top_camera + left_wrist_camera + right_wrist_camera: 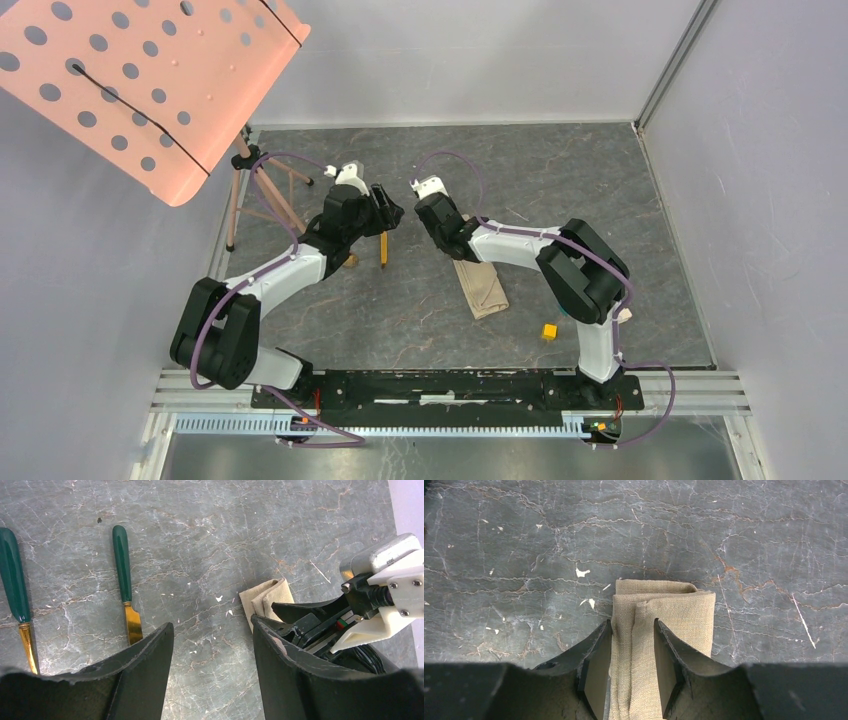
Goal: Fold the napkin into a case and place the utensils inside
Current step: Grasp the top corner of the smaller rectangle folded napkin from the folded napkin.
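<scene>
The beige napkin lies folded into a narrow strip right of centre on the dark table. My right gripper is low over its far end, open, its fingers straddling a raised fold of the napkin. Further left, my left gripper hangs open over bare table with nothing between its fingers. Left of it lie the knife and the spoon, side by side, green handles pointing away. A corner of the napkin and the right arm's gripper show at right in the left wrist view.
A small yellow cube sits near the right arm's base. A pink perforated board on a tripod stands at the back left. Grey walls close in the table on all far sides.
</scene>
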{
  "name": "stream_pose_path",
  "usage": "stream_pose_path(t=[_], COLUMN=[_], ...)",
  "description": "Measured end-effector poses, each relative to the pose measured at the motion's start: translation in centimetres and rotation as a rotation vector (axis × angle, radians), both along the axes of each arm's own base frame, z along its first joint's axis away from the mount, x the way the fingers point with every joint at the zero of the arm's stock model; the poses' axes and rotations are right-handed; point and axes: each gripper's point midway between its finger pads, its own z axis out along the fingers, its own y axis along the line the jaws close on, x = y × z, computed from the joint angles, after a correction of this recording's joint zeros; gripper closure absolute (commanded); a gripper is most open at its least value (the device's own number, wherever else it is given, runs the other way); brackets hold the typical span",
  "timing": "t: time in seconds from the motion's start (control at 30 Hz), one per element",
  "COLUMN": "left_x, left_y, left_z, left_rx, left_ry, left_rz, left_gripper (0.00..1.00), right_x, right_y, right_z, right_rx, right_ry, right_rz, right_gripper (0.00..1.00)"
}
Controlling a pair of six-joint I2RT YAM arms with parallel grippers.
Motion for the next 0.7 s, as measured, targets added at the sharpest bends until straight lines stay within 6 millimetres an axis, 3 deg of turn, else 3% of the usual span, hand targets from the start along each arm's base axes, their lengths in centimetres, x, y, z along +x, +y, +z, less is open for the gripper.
stream_pose_path(t=[0.33, 0.53, 0.7], left_x=[-0.1, -0.1, 0.0], left_y=[0.0, 0.0, -0.3], left_z=[-0.4, -0.5, -1.0], left_rx=[0.003, 0.004, 0.001], left_ry=[0.009, 0.012, 0.020], left_rz=[-0.002, -0.002, -0.014], left_gripper=[0.34, 0.33, 0.33], right_x=[-0.1, 0.0, 0.0], right_y=[-0.3, -0.2, -0.2], right_z=[-0.9, -1.2, -1.2], right_rx=[-0.022, -0.033, -0.035], right_ry=[0.012, 0.017, 0.016], right_rz=[-0.003, 0.001, 0.003], right_gripper=[0.58, 0.86, 1.00])
